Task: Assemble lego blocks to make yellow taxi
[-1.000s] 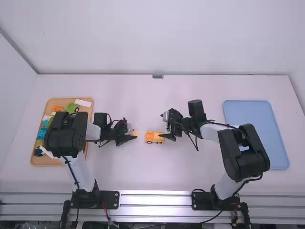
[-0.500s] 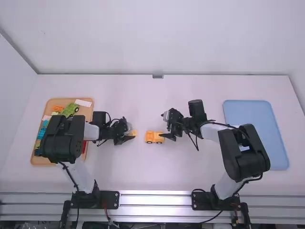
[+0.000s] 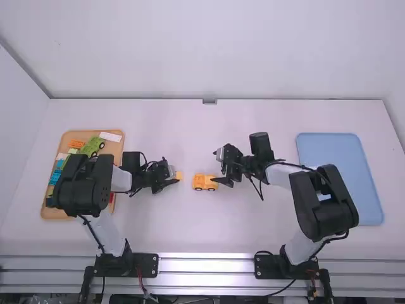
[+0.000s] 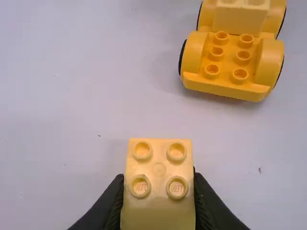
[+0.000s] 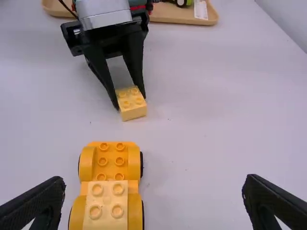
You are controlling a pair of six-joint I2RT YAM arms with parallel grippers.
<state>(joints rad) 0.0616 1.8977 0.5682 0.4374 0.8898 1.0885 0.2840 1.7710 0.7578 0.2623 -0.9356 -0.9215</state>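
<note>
Inside left pincer [image 3: 176, 178], part-hidden block [image 4: 159, 169]

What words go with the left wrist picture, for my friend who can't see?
The left gripper holds a pale yellow four-stud block between its fingers. Beyond it, on the white table, stands a deeper yellow toy car base, with another pale yellow block on it and six studs showing.
</note>
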